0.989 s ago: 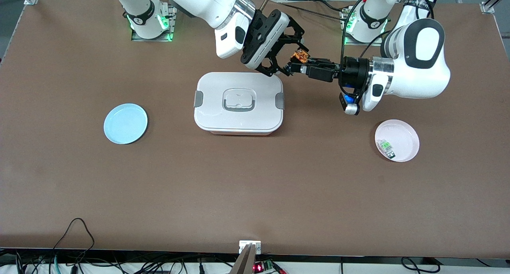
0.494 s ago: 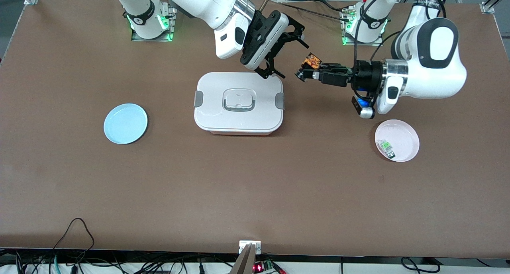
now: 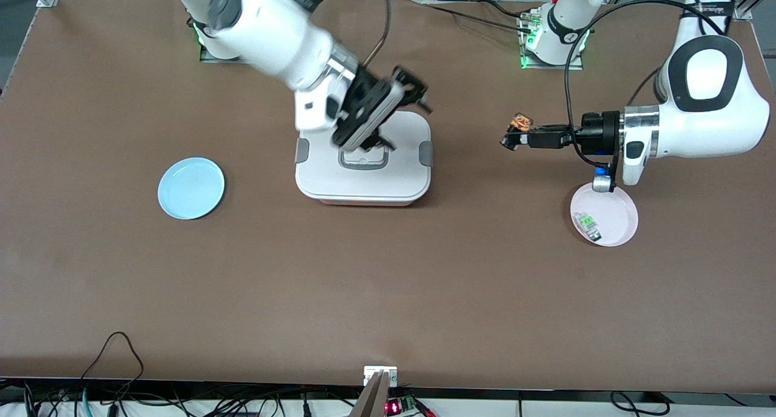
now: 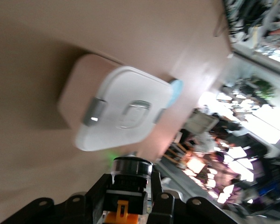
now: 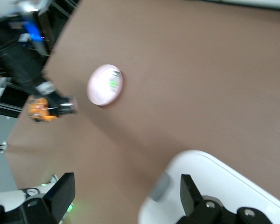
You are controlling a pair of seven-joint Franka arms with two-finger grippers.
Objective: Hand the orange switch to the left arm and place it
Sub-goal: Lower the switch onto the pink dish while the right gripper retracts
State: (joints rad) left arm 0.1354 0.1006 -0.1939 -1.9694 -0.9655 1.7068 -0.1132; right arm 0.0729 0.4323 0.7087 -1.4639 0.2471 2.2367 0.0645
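The orange switch (image 3: 520, 125), a tiny black block with orange markings, is gripped in my left gripper (image 3: 513, 136), which is up over bare table between the box (image 3: 364, 180) and the pink plate (image 3: 615, 202). In the left wrist view the switch (image 4: 127, 196) sits between the shut jaws, with the box (image 4: 121, 109) farther off. My right gripper (image 3: 403, 119) is open and empty, over the box's lid. In the right wrist view its fingers (image 5: 61, 192) stand wide apart, with the box (image 5: 219, 191) under them and the switch (image 5: 39, 108) far off.
The pink plate holds a small clear-and-green component (image 3: 587, 223) at the left arm's end of the table. A blue plate (image 3: 191, 188) lies toward the right arm's end. The pink plate also shows in the right wrist view (image 5: 105, 84).
The two grippers have drawn apart. My left gripper carried the switch toward the left arm's end. My right gripper swung away, still open, to over the box lid.
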